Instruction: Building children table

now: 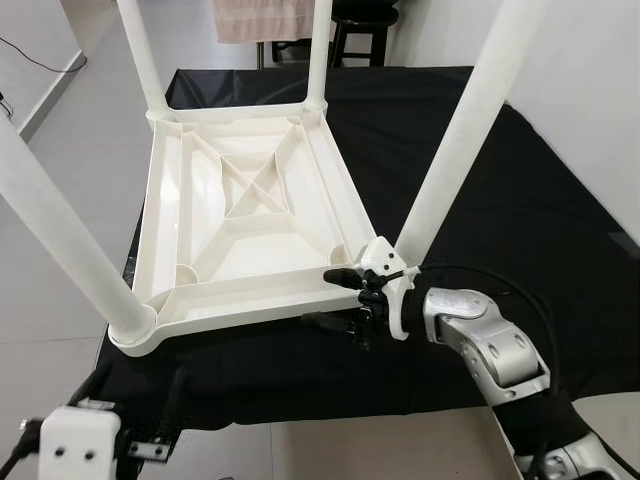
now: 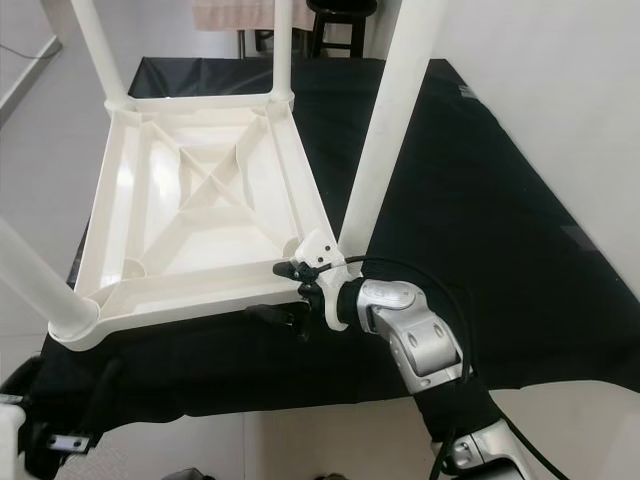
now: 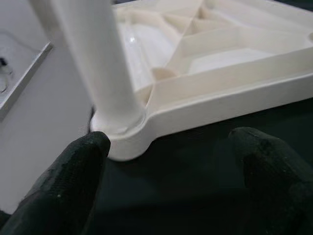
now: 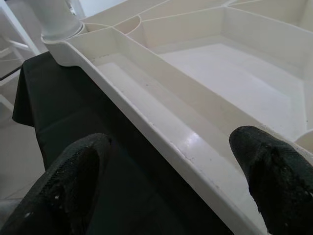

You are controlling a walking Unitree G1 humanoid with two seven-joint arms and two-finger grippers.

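Observation:
A white plastic children's table [image 1: 240,200] lies upside down on a black cloth [image 1: 520,200], with its legs pointing up. My right gripper [image 1: 335,298] is at the near right corner, beside the base of the near right leg [image 1: 465,130]. It is open, with the table's front rim [image 4: 161,132] running between its fingertips: one over the inside, one outside. My left gripper [image 3: 166,166] is low at the cloth's front left edge, open. It faces the near left corner socket [image 3: 122,142], where the near left leg [image 1: 60,230] stands.
The cloth covers a low platform that ends just in front of me, with tiled floor [image 1: 60,150] to the left. A dark stool [image 1: 360,30] and a tan cloth [image 1: 260,18] stand behind the table. A white wall [image 1: 590,80] is on the right.

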